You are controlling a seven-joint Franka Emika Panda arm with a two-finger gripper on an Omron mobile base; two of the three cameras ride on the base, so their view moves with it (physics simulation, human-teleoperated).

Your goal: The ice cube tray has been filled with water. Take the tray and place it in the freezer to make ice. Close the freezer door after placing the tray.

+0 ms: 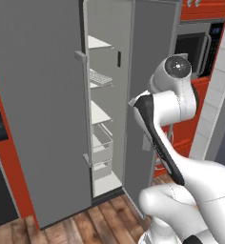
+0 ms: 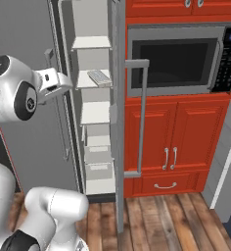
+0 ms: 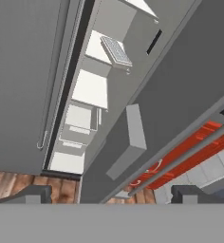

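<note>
on a freezer [image 1: 105, 143] shelf, the tray [image 1: 100, 77] is resting; the gripper [image 3: 111, 195], spread empty, is facing the stiff, likely heavy door [image 2: 118, 122], best pushed near its handle [image 2: 141, 117].

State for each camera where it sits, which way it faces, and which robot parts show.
Left base view: behind-left, facing the open freezer; arm lower right.
Right base view: behind-right, facing freezer, microwave; arm at left.
Hand view: on the hand, looking into the freezer; open end effector at bottom.
Shared: ice cube tray on a shelf, freezer door open.
</note>
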